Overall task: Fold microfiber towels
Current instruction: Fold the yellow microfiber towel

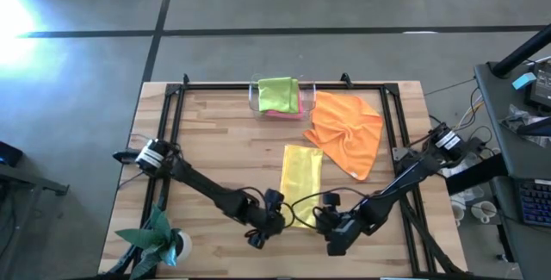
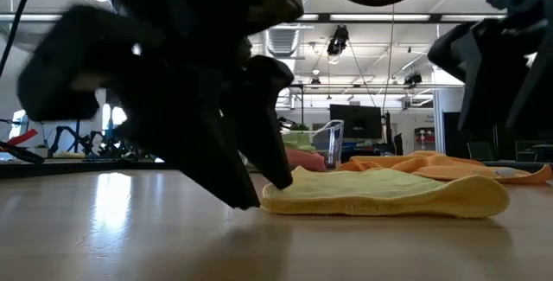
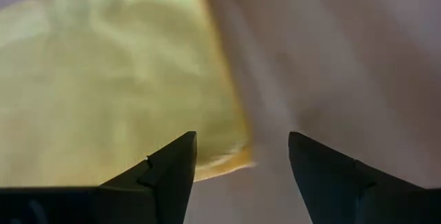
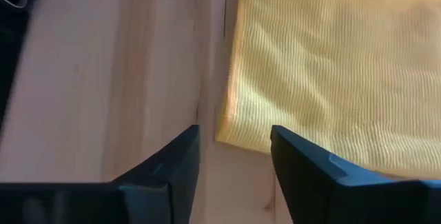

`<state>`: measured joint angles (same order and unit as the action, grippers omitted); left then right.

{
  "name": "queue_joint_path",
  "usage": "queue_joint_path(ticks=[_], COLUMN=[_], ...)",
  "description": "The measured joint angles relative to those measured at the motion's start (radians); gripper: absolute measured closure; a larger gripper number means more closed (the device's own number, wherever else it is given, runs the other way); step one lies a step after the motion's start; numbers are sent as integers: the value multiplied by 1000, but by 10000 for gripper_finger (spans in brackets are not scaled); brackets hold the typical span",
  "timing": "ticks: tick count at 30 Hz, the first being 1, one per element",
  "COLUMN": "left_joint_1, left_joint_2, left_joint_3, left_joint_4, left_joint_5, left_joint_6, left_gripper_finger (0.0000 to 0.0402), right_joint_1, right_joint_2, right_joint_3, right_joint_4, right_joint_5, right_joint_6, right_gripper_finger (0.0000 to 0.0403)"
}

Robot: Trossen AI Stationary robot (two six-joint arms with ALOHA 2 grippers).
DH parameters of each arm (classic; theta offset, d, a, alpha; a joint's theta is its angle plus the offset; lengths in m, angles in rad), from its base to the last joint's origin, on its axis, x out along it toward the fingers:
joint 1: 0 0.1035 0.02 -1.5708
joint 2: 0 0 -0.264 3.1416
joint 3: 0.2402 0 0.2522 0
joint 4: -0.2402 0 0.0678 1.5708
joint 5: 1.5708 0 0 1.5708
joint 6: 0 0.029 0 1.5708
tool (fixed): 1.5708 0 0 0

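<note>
A yellow towel [image 1: 301, 181], folded into a long strip, lies flat on the wooden table [image 1: 215, 142]. My left gripper [image 1: 274, 220] is open and low at the strip's near left corner [image 3: 231, 156], one finger on either side of it. My right gripper [image 1: 331, 237] is open and raised above the table by the strip's near right corner [image 4: 231, 133]. A crumpled orange towel [image 1: 346, 133] lies at the far right. A lime green towel [image 1: 277, 95] lies on a pink one in the clear tray [image 1: 308, 90]. My left gripper comes slanting down from the table's left. In the low view one fingertip [image 2: 275, 170] stands right at the yellow towel's left end [image 2: 294, 196]. I cannot tell whether it touches the cloth.
A green leafy object with a white roll [image 1: 164, 239] sits at the table's near left corner. A black frame [image 1: 172, 108] runs along the left, far and right edges. Bare wood lies left of the yellow towel.
</note>
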<state>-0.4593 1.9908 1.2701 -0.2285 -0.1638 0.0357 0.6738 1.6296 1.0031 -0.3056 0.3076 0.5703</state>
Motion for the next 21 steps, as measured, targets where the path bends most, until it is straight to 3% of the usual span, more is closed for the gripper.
queue_joint_path(ticks=[6, 13, 21], left_joint_1=[4, 9, 10], left_joint_2=[1, 13, 40], left_joint_3=[-16, -17, -15], left_joint_4=[-7, 1, 11], left_joint_5=[-117, -74, -74], left_joint_6=[-1, -3, -7], left_gripper_finger=[187, 187, 196], right_joint_1=[-5, -20, -35], right_joint_2=[53, 106, 149], right_joint_3=[6, 7, 7], right_joint_4=[7, 122, 107], right_joint_5=[7, 8, 2], right_joint_6=[-33, -65, -66], right_gripper_finger=[214, 211, 211])
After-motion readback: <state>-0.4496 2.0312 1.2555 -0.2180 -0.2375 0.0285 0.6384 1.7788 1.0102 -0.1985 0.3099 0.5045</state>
